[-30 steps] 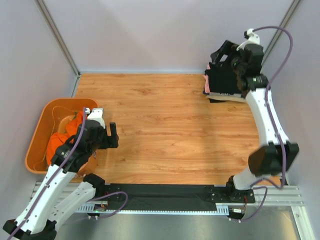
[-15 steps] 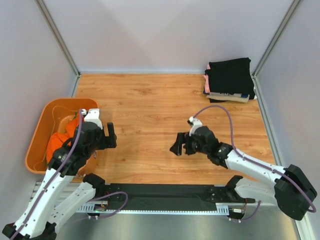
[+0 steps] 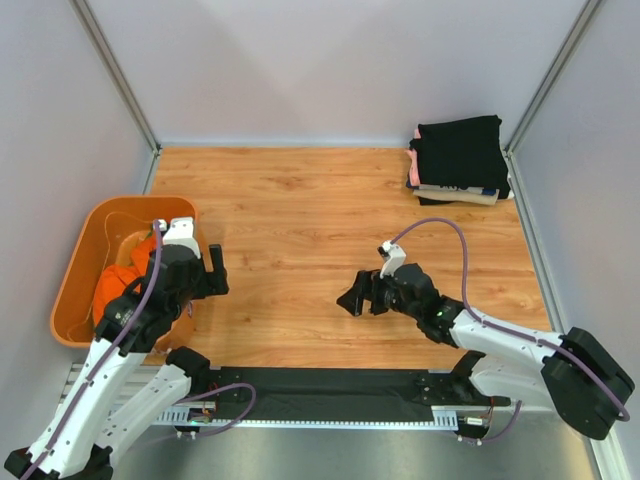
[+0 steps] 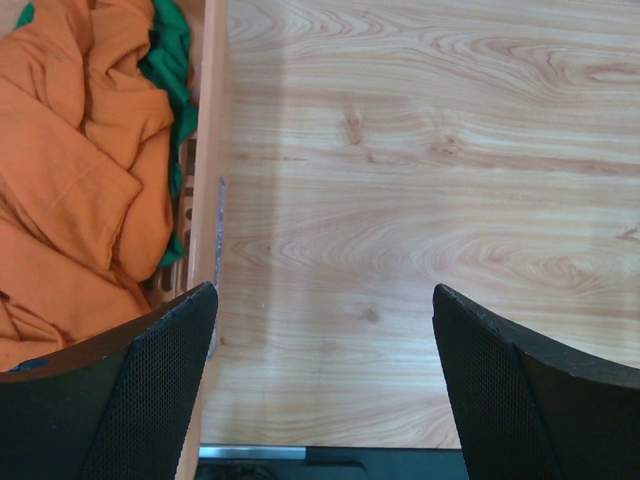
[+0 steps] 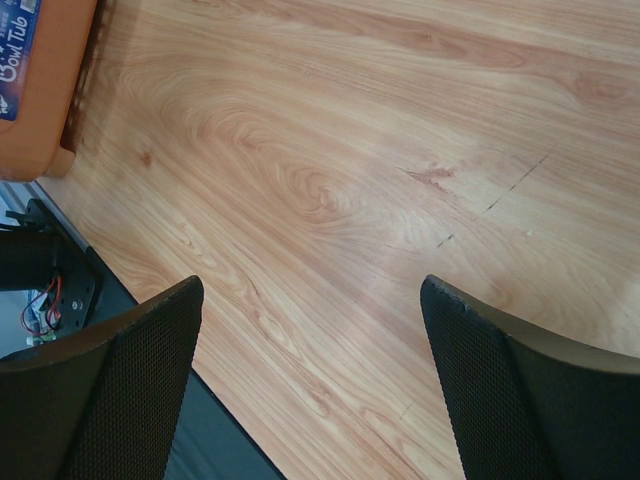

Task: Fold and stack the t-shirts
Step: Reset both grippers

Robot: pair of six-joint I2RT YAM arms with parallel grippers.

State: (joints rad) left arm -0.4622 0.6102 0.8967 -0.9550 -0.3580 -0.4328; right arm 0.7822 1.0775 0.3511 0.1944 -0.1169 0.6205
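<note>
A folded stack of t-shirts point(image 3: 458, 160) lies at the table's back right corner, a black one on top with pink and cream edges showing beneath. A crumpled orange t-shirt point(image 3: 115, 285) point(image 4: 70, 170) lies in the orange tub point(image 3: 75, 290), with some green cloth point(image 4: 175, 60) beside it. My left gripper point(image 3: 203, 272) point(image 4: 322, 300) hangs open over the tub's right wall point(image 4: 208, 200), one finger above the tub and the other above the wood. My right gripper point(image 3: 352, 297) point(image 5: 312, 290) is open and empty, low over the table's front middle, pointing left.
The tub stands at the table's left edge. A black base rail point(image 3: 330, 385) point(image 5: 60, 280) runs along the near edge. Grey walls close in the back and both sides. The tub's corner point(image 5: 40, 90) shows at the top left of the right wrist view.
My right arm has left the stack at the back right and swung down to the front middle of the table. The left gripper has shifted slightly towards the tub.
</note>
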